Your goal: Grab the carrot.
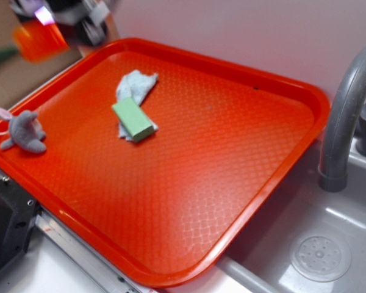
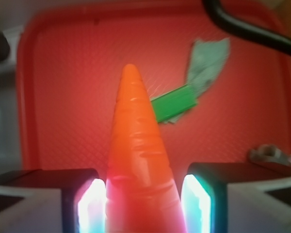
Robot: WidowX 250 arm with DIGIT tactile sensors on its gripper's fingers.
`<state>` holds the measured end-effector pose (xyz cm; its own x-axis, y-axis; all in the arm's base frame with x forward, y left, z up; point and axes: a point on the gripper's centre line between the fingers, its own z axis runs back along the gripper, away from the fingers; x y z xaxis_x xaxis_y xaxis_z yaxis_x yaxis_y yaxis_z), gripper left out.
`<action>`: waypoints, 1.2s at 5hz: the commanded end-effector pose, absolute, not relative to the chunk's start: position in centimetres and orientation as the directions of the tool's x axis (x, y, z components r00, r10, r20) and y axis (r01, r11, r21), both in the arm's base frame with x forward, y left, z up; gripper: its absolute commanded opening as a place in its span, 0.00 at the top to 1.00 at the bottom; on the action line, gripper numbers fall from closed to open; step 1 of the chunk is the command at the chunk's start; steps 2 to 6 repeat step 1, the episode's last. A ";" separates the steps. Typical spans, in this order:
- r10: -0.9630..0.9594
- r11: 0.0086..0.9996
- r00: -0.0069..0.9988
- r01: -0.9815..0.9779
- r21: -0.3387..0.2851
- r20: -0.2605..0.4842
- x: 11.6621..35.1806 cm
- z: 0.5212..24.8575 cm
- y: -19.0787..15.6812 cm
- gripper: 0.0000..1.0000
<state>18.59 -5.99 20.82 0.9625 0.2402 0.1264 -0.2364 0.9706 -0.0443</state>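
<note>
You had no readable text, label, brand, number or sign in either view; nothing on the tray [image 1: 280,91] or the block [image 1: 133,118] carried lettering.

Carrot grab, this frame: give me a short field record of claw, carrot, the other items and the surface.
claw: shut on the carrot, raised above the tray's far left corner
carrot: orange, between the fingers, tip pointing out over the tray
tray: orange, beside a grey sink
green block: lying on a crumpled pale cloth
grey plush mouse: near the tray's left edge
</note>
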 end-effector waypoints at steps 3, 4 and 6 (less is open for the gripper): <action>0.273 0.960 0.944 -0.278 0.002 0.185 18.3 21.2 -6.8 1.00; 0.273 0.960 0.944 -0.278 0.002 0.185 18.3 21.2 -6.8 1.00; 0.273 0.960 0.944 -0.278 0.002 0.185 18.3 21.2 -6.8 1.00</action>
